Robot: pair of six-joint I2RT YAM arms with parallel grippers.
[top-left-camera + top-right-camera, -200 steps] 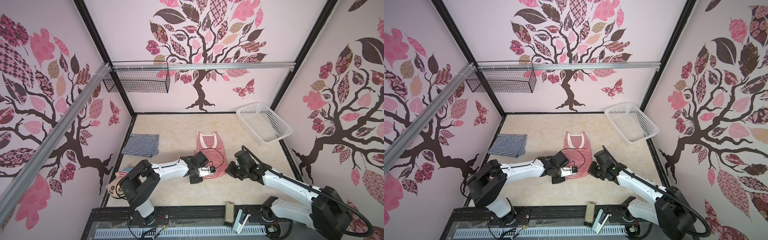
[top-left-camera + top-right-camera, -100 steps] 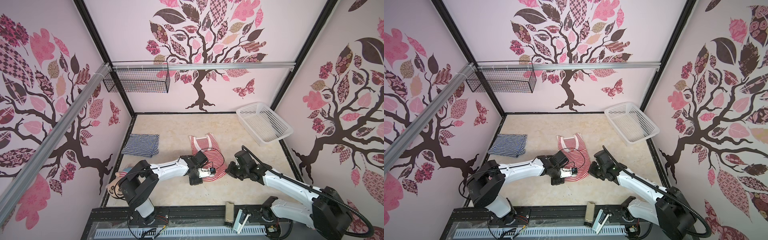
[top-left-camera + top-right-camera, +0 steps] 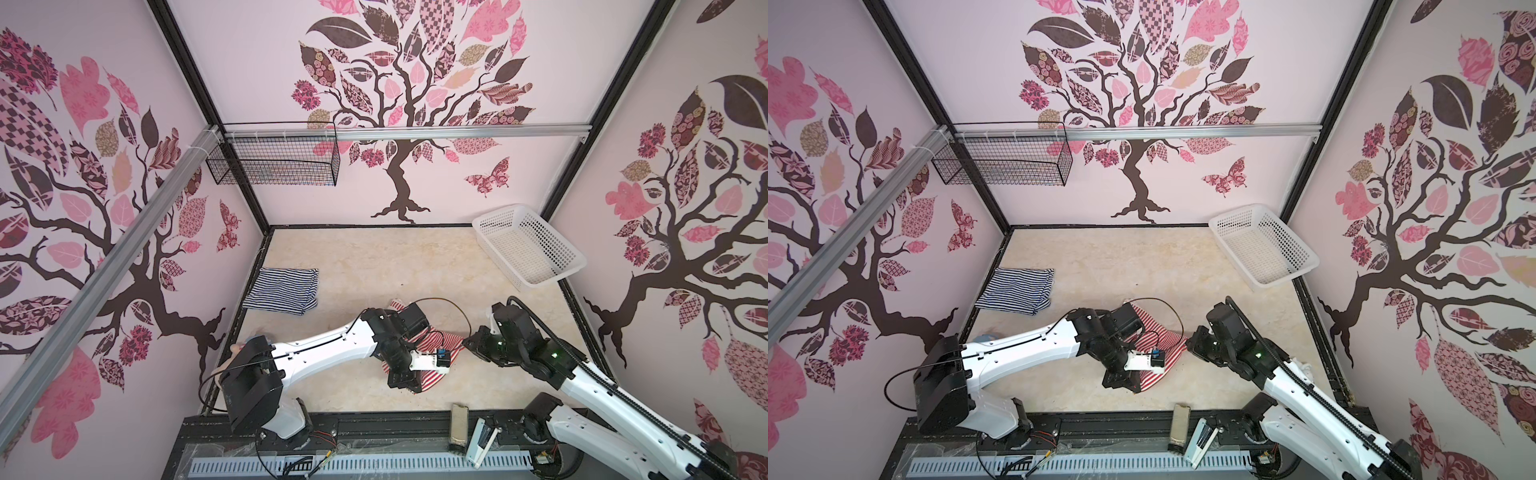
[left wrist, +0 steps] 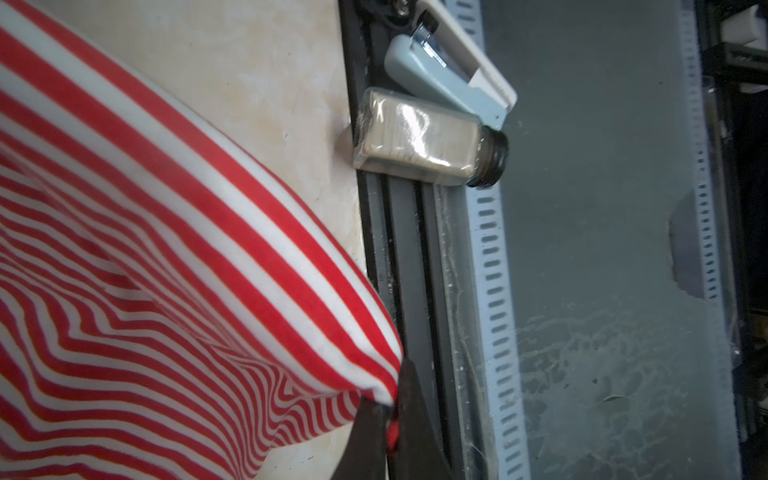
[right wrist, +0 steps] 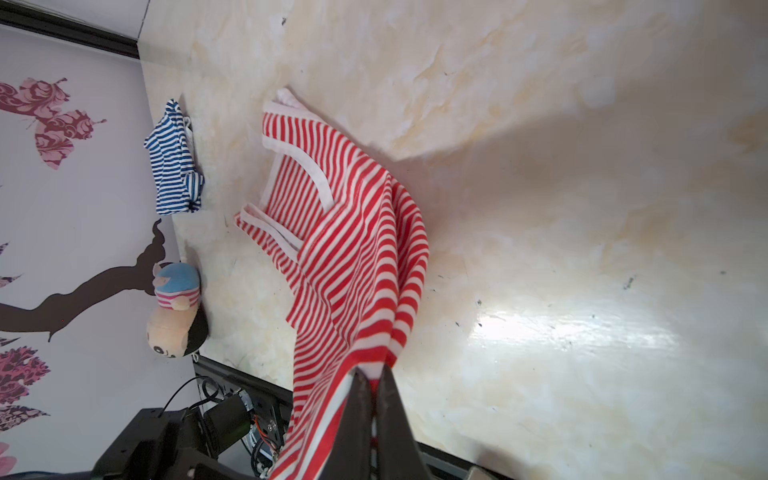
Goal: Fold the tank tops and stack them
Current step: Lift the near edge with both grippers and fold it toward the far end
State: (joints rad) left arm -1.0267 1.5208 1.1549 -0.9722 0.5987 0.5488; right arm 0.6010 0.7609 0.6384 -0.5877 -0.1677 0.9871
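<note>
The red-and-white striped tank top (image 3: 446, 337) (image 3: 1165, 338) hangs bunched between my two grippers near the table's front. Its hem is lifted, while its white-trimmed straps (image 5: 291, 137) still lie on the table. My left gripper (image 4: 392, 399) (image 3: 406, 383) is shut on one hem corner of the red-striped top (image 4: 166, 291). My right gripper (image 5: 374, 370) (image 3: 467, 345) is shut on the other hem corner of the same top (image 5: 353, 249). The navy-and-white striped tank top (image 3: 282, 290) (image 3: 1017, 291) (image 5: 174, 166) lies folded at the left wall, apart from both grippers.
A white perforated basket (image 3: 528, 249) stands at the back right. A plush doll (image 5: 176, 316) lies by the left wall, near the front. A spice jar (image 4: 424, 141) (image 3: 459, 428) and a stapler (image 4: 449, 79) rest on the front rail. A wire basket (image 3: 274, 160) hangs on the back wall.
My left gripper has shut on the red-striped top's hem. The top, flat before, is now drawn toward the front and bunched, its hem raised off the table.
</note>
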